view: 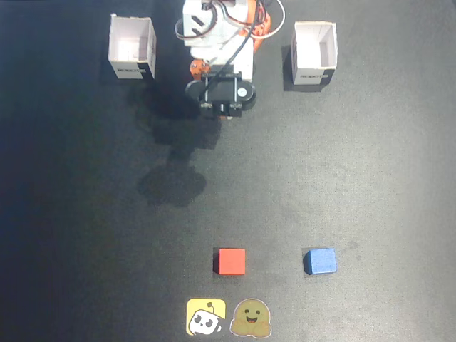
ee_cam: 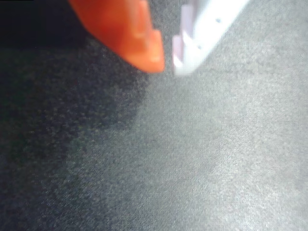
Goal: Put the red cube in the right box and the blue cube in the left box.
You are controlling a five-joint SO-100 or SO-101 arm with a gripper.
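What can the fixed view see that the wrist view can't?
Only the fixed view shows the red cube, the blue cube, both white boxes, left and right, two stickers at the bottom edge, and the arm between the boxes.

Only the wrist view shows the pincer close up: an orange finger and a white finger, tips nearly together, nothing between them.

Both show the dark mat.

The red cube and the blue cube sit apart on the dark table, near the bottom. Two white open boxes stand up top: the left box and the right box.
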